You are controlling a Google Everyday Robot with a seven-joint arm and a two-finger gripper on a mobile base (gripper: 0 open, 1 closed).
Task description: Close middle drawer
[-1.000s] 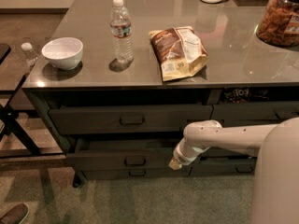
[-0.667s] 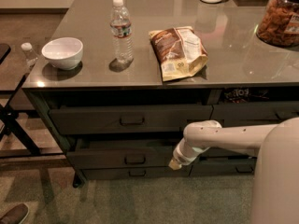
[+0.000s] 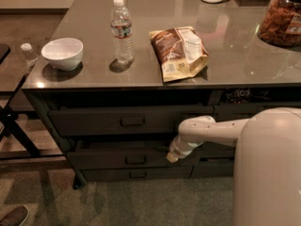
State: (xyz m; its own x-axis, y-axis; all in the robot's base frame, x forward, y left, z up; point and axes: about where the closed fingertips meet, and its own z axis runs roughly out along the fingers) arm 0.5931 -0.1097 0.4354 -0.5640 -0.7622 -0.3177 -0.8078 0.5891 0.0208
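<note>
The wide dark grey-green middle drawer (image 3: 103, 158), with its small metal loop handle (image 3: 135, 160), sticks out a little under the taller drawer (image 3: 94, 122). The white robot arm (image 3: 211, 131) reaches in from the right. Its gripper (image 3: 172, 156) is at the middle drawer's right end, maybe touching the front. The gripper is together. On the shiny grey table top (image 3: 235, 65) are a white bowl (image 3: 62, 53), a clear water bottle (image 3: 122, 32) and a brown snack bag (image 3: 179, 52).

Cream gripper (image 3: 173, 156) at grey-grn middle drawer (image 3: 123, 158)
</note>
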